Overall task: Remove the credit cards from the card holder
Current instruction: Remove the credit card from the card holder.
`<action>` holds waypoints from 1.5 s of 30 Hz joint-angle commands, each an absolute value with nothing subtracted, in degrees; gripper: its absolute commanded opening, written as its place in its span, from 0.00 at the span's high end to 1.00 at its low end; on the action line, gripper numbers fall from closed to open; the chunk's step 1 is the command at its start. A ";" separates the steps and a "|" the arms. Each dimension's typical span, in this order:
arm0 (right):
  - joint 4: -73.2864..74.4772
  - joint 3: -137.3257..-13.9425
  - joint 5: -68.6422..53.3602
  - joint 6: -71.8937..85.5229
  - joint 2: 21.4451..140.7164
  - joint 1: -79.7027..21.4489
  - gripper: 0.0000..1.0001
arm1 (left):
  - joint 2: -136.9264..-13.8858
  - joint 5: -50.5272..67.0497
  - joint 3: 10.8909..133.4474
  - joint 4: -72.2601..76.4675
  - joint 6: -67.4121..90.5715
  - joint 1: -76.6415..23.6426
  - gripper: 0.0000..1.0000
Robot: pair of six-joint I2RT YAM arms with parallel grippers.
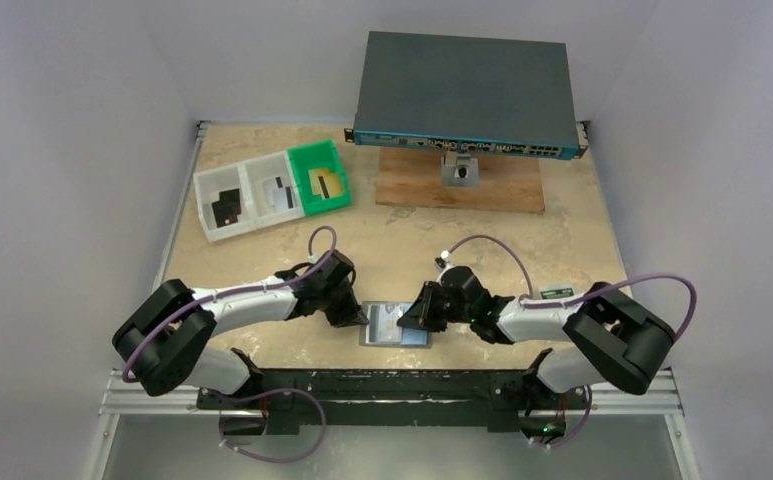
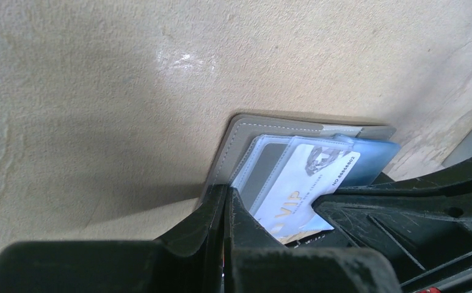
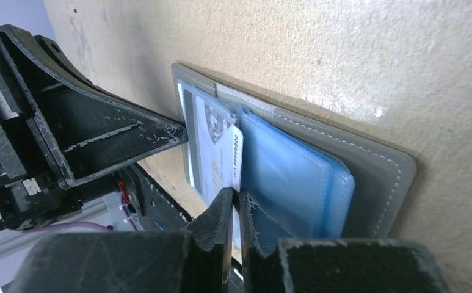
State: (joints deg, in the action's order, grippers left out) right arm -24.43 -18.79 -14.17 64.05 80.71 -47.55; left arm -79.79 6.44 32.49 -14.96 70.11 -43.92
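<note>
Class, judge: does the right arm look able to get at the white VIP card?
Likely yes: the card holder lies open, and the right gripper seems pinched on the VIP card at its exposed edge.

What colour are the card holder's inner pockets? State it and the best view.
Translucent light blue pockets inside the grey card holder; best in right wrist view.
</note>
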 commanded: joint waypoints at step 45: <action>-2.37 -21.17 -10.00 56.69 60.34 -42.61 1.00 | -76.86 3.62 37.50 -29.77 61.20 -43.74 1.00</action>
